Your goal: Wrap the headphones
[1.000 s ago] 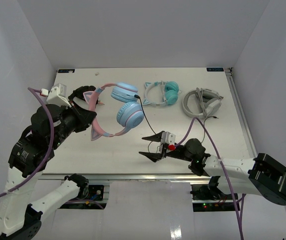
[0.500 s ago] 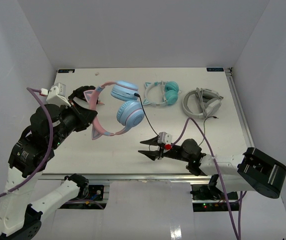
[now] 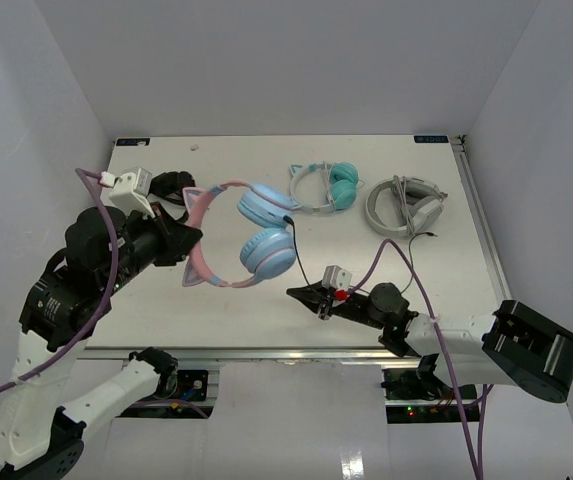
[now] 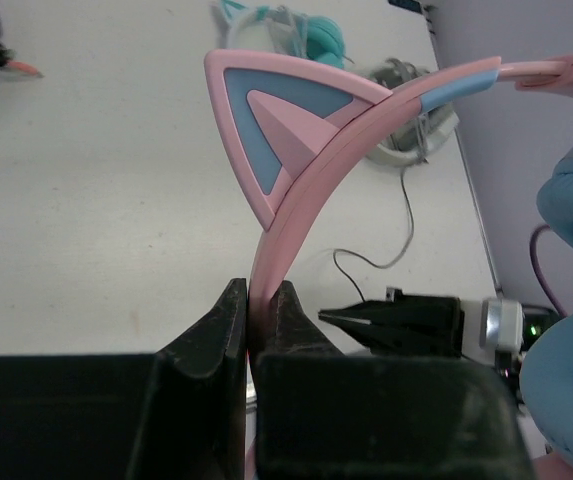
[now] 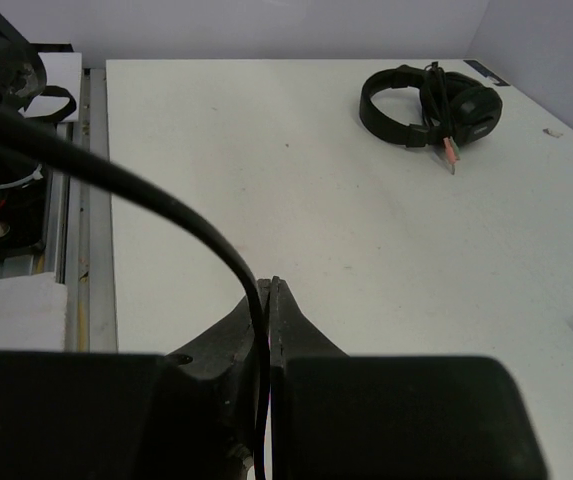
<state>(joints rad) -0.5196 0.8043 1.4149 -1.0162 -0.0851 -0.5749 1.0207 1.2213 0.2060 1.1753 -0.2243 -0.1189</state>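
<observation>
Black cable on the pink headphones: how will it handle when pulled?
Probably floppy: the cable curves loosely up from the shut right gripper. It looks thin and smooth, so it may slip between the fingers. Likely too light to drag the headphones, which the left gripper clamps by the headband.

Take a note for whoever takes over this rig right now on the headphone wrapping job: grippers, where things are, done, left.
Left gripper: shut on the pink headband of the headphones, left of table centre.
Right gripper: shut on the black cable near the front edge.
Done: both grasps made; cable runs from an ear cup to the right gripper.
Left: no wraps visible yet; wind the cable around the headphones.
</observation>
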